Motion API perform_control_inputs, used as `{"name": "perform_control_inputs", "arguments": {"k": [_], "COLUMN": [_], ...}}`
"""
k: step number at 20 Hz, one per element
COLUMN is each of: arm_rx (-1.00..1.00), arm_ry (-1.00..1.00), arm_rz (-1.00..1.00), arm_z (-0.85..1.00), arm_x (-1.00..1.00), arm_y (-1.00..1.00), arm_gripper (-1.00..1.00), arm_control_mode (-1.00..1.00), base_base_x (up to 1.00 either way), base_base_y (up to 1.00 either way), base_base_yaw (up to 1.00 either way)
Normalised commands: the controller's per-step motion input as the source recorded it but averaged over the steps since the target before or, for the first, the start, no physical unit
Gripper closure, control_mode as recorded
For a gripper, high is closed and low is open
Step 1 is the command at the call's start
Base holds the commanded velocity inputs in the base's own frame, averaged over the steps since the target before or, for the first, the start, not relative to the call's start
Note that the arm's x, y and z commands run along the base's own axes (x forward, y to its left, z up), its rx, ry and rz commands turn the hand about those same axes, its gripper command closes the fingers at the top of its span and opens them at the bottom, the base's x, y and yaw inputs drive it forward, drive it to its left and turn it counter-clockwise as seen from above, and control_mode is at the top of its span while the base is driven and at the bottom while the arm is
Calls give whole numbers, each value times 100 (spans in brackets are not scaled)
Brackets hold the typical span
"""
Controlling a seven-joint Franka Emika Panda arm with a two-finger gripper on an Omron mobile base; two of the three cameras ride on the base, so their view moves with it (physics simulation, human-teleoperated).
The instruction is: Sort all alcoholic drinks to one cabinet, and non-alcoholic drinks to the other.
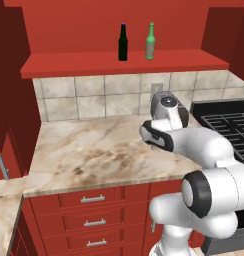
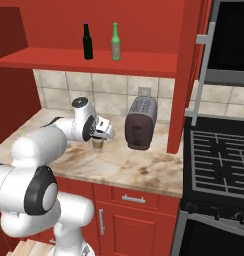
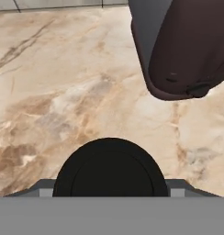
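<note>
Two slim glass bottles, near-black (image 2: 87,42) and green (image 2: 115,42), stand upright on the red shelf (image 2: 94,60). Short tan paper cup (image 2: 98,144) stands upright on the marbled tabletop (image 2: 139,165) beneath the hand (image 2: 100,134); finger spread unclear.

- Shelf (image 2: 69,59): above counter, over the tiled wall (image 1: 94,97).
- Two bottles on shelf, upright, side by side, apart. In both base views one bottle (image 1: 123,43) is to the left, other bottle (image 1: 150,41) to the right.
- Counter (image 1: 94,150): below shelf; drawers (image 1: 92,199) under its front edge.
- Toaster (image 2: 140,122): on counter, at back near wall, left of stove (image 2: 219,155) in right base view.
- Cup (image 2: 98,143): on counter, left of toaster & nearer front edge, not touching it.
- Gripper (image 2: 97,136): directly over cup, at its lid; cup's lid (image 3: 109,167) sits between the fingertips in hand view.
- Stove: right end of counter.
</note>
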Motion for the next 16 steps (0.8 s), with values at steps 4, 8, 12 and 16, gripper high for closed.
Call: {"name": "perform_control_inputs", "arguments": {"k": [4,8,12,16], "arm_rx": [0,0,0,0], "arm_ry": [3,4,0,0], "arm_rz": [0,0,0,0], "arm_z": [77,76,61,44], "arm_x": [-61,-53,-73,-78], "arm_y": [0,0,0,-1], "arm_gripper": [100,100,100,100], "arm_control_mode": [-100,-100,-100,-100], "base_base_x": [0,0,0,0], "base_base_y": [0,0,0,0], "base_base_yaw": [0,0,0,0]}}
